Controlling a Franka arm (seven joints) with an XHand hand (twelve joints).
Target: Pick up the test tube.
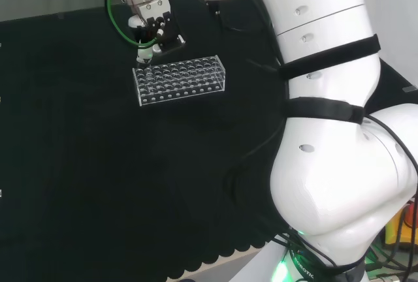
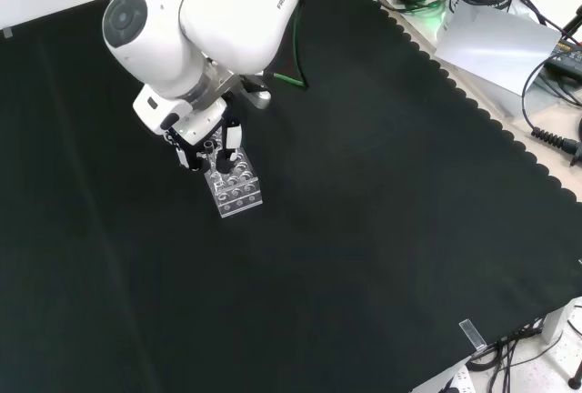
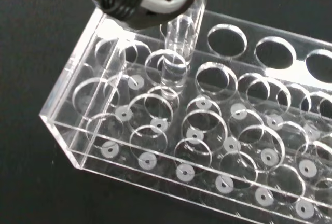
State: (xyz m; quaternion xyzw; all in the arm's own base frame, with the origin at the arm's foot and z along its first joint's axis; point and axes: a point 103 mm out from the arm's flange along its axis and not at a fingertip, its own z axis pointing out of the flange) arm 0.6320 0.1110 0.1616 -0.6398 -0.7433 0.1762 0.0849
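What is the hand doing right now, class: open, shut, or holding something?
Hand: shut on the test tube, fingers pinching its upper part while its lower end is in a hole at one end of the clear rack.

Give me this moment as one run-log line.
phase: grasp | robot hand: curled on test tube | tube: upright, lower end in clear rack near its corner | lifted clear: not yet

The bench is covered by a black cloth (image 2: 382,229) (its edge scalloped). Beyond that edge, cables (image 2: 546,129) and a grey sheet (image 2: 496,43) are seen.
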